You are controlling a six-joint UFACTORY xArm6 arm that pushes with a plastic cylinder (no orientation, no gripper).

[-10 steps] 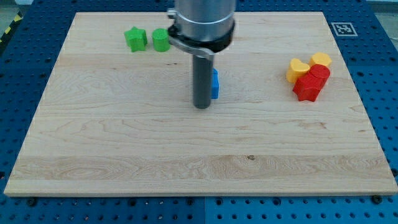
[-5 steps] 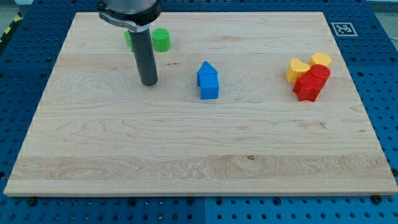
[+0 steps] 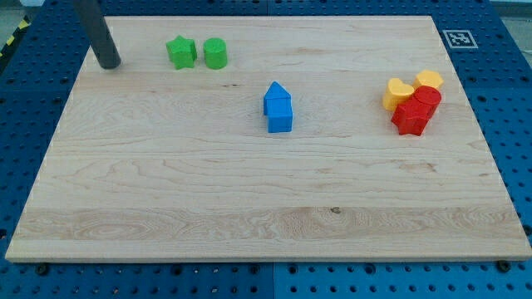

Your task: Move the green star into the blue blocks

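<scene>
The green star (image 3: pixel 180 51) lies near the view's top left on the wooden board (image 3: pixel 266 199). A green cylinder-like block (image 3: pixel 215 52) sits just to its right, close beside it. The blue blocks (image 3: pixel 278 107) stand together near the board's middle, to the lower right of the star. My tip (image 3: pixel 109 65) is at the board's top left, to the left of the green star and apart from it.
A cluster of yellow blocks (image 3: pixel 409 86) and red blocks (image 3: pixel 416 110) sits at the view's right. A black-and-white marker tag (image 3: pixel 458 38) is at the board's top right corner. Blue perforated table surrounds the board.
My tip has moved from beside the blue blocks leftward and upward, past the green blocks, to the board's top left. The blocks have not moved.
</scene>
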